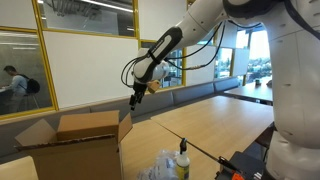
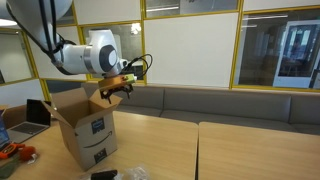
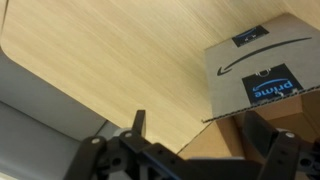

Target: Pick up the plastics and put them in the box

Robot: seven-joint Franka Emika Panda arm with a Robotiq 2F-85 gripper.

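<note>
Spread wide and empty, the pincer (image 1: 137, 97) hangs in the air on the end of the white arm; in the wrist view its two dark fingers (image 3: 140, 128) stand well apart, with only wood and a strip of cardboard showing between them; nothing is pinched.

Below the pincer sits the box (image 1: 75, 140), brown cardboard with its top flaps up and open; in both exterior views the pincer is above the box's rim, clear of the cardboard, close to one raised flap (image 2: 100, 97); from the wrist the box (image 3: 262, 65) lies ahead and to one side, showing a flap with blue printed tape, while the table (image 3: 120, 50) fills most of what lies beneath the pincer.

The plastics (image 1: 158, 166) lie well below the pincer and off to the side, a small whitish crumpled heap on the table beside the box, not inside it; whether any film is already in the box cannot be told; just beyond the heap, farther from the pincer, stands a small bottle (image 1: 183, 160).

Far under the pincer, past the other side of the box, a laptop (image 2: 36, 114) is propped open; behind the pincer runs a grey bench (image 2: 210, 100) along the wall.
</note>
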